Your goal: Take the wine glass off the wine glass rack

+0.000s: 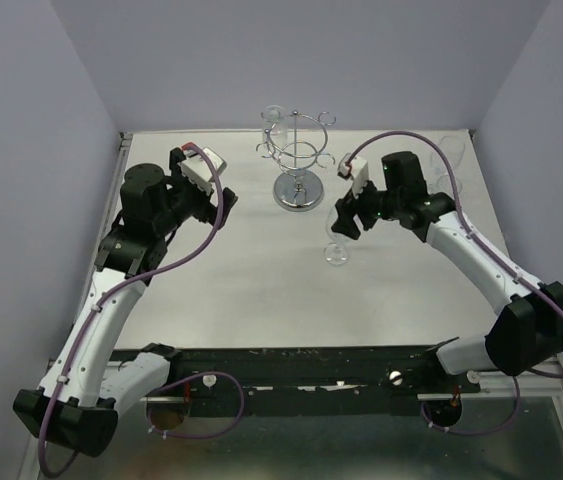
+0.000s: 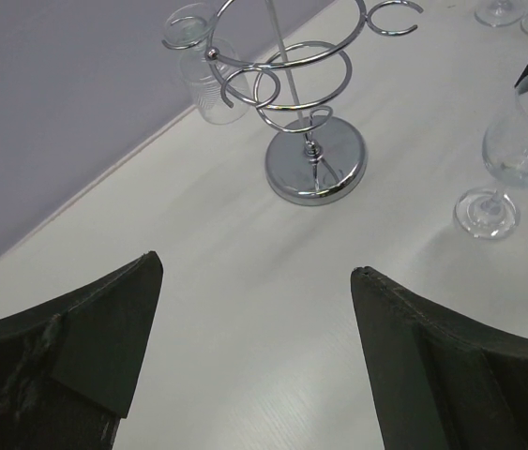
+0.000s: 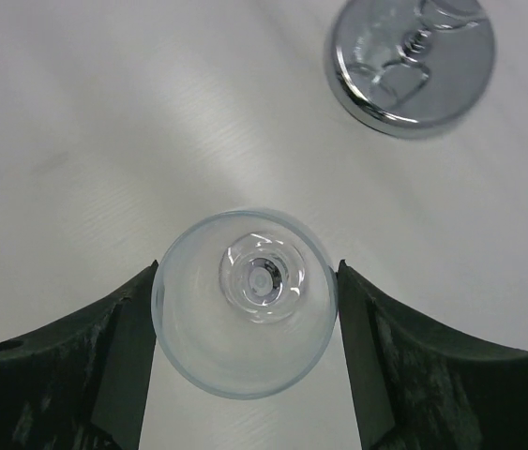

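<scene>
L arm bent at elbow, forearm reaching fwd, wrist tilted down. L claw [image 2: 254, 272] has jaws spread wide, nothing btwn. R arm stretched fwd and inward, wrist angled down. R claw [image 3: 247, 281] fingers [image 3: 104, 375] touch both sides of wine glass [image 3: 245, 361].

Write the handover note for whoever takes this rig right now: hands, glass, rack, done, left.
Left hand: open, empty, above the table, facing the rack.
Right hand: holding the bowl of a wine glass.
That glass is held upright, near-right of the rack, off its hooks.
Another glass: hangs bowl-down from a far-left hook.
Done: three glasses off the rack.
Left: probably set down the right hand's glass; take the hanging glass if wanted.
</scene>
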Tool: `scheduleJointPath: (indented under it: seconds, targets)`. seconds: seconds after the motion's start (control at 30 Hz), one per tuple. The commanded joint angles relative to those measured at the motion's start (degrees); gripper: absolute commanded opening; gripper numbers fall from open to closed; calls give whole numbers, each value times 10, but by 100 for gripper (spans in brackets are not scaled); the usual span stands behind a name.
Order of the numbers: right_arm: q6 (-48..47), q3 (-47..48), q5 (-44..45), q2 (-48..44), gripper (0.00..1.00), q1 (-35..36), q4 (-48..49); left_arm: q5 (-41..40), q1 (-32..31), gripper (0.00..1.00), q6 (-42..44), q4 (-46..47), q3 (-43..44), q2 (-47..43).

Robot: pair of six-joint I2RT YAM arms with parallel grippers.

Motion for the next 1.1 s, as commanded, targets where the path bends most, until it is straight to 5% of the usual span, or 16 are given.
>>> scheduleJointPath:
  seconds: [0.0,0.4,0.87,1.07]
  targets:
    - [11,8,32,-21,62,-75,-8,18,4,99,-16,27,16,21]
    - [26,233,11,177,58,-224,-8,-13,5,99,-25,81,69,138]
    - [69,497,32,366,57,-290,-32,-58,13,99,37,55,206,298]
    - [83,540,42,394,56,-300,-58,-60,14,99,48,64,228,330]
